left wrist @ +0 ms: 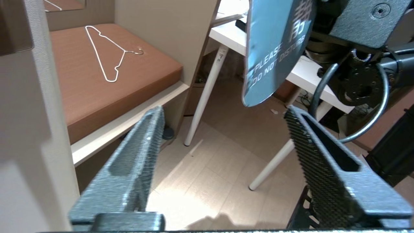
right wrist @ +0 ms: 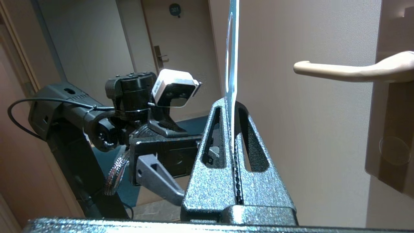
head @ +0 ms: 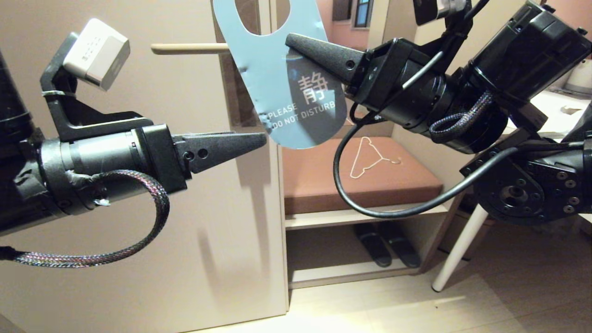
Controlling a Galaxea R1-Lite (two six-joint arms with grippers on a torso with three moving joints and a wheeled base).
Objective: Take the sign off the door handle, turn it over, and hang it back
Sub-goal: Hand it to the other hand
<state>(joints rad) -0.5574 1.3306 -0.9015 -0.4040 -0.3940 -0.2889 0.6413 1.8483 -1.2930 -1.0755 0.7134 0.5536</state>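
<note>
1. Two grippers share the head view. The right gripper [head: 296, 44] comes in from the upper right, and its jaws are clamped on the edge of the sign [head: 286, 83], which hangs top centre with its blue-grey "DO NOT DISTURB" face to the camera. The sign's hole sits at the top edge, and the door handle [head: 189, 48] pokes out from behind the card at upper left, not through the hole. The left gripper [head: 259, 138] at centre left points at the sign's lower end, just beside it.

2. In the left wrist view, two ribbed fingers [left wrist: 142, 152] stand wide apart at the bottom with nothing between them. The sign's rounded tip [left wrist: 271, 51] hangs at upper right, just clear of them. I judge the card is yet to be passed to this arm.

3. In the right wrist view, the sign [right wrist: 232, 58] shows edge-on at centre, pinched between closed jaws. The handle [right wrist: 349, 69] lies at the right, apart from it. Holding the card by one edge keeps the hole free for the handle's tip; the left gripper taking its lower end, to turn it before rehanging, looks to be the next step.
</note>
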